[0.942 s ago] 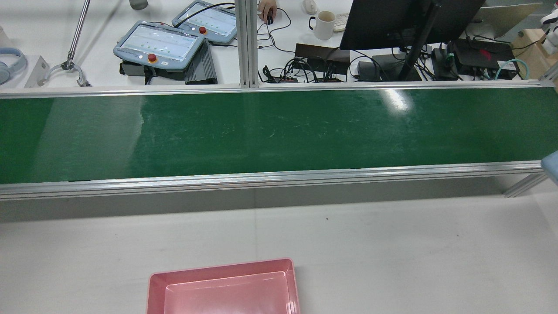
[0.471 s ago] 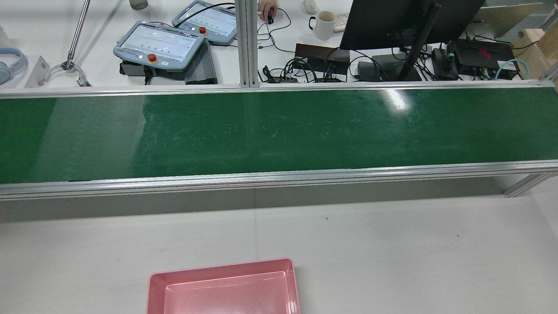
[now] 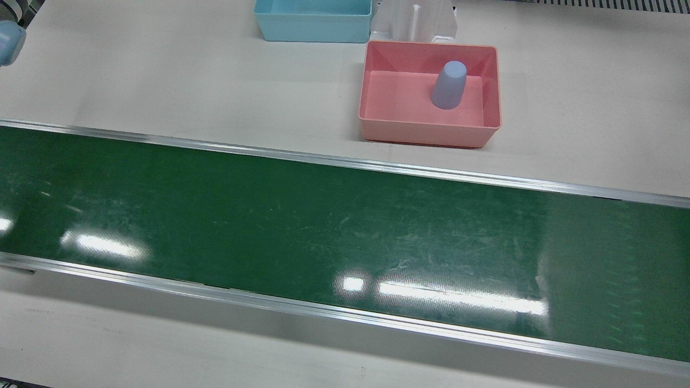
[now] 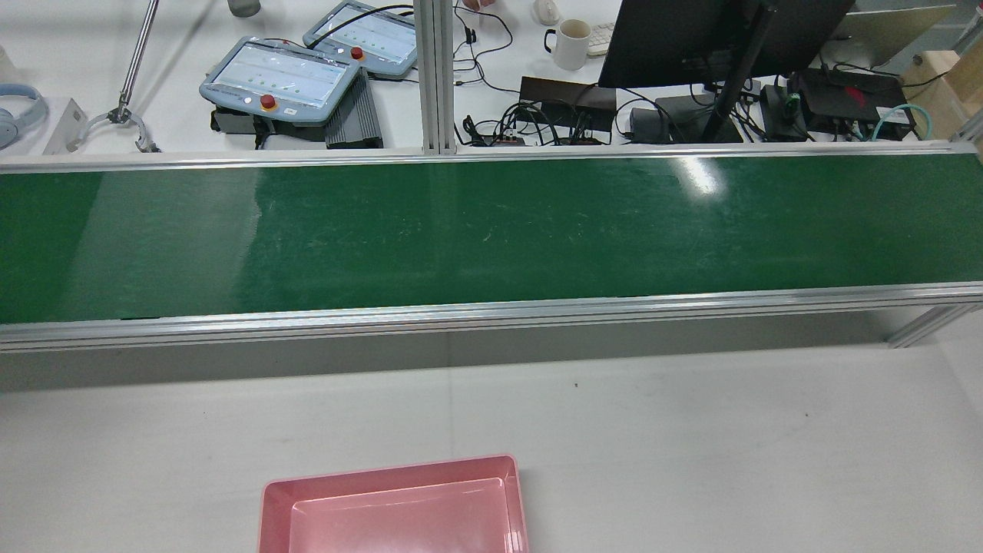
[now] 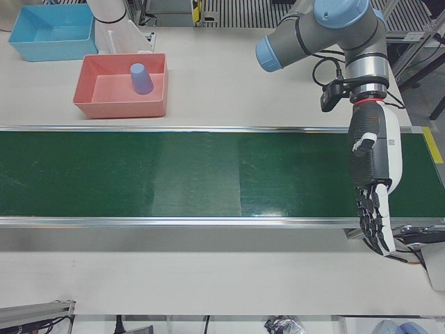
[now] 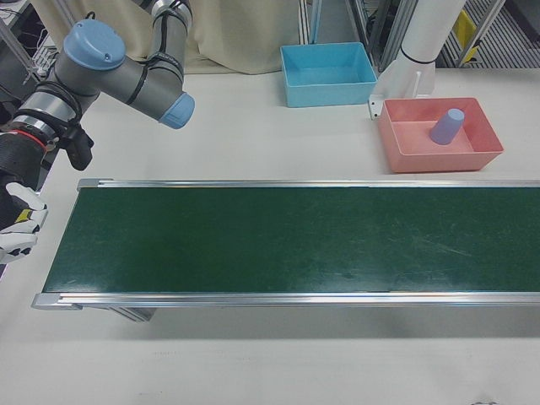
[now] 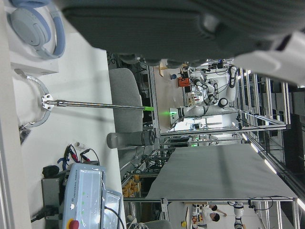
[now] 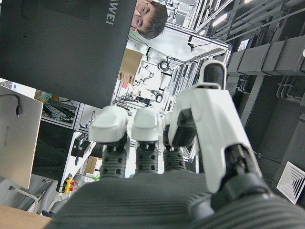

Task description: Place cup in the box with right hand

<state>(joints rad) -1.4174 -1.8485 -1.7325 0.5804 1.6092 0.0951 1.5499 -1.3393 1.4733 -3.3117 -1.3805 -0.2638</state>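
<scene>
Bare green conveyor belt — blue bin behind it

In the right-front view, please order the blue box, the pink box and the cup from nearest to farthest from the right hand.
From the right hand, at the view's left edge:
1. Blue box, top centre.
2. Pink box, at right.
3. Cup, upside down inside the pink box, toward its far right.

**My arm clears the rear view**

The pale blue piece of my arm at the rear view's right edge is gone — and the person's hand that rested on the black mouse has lifted away.
</scene>
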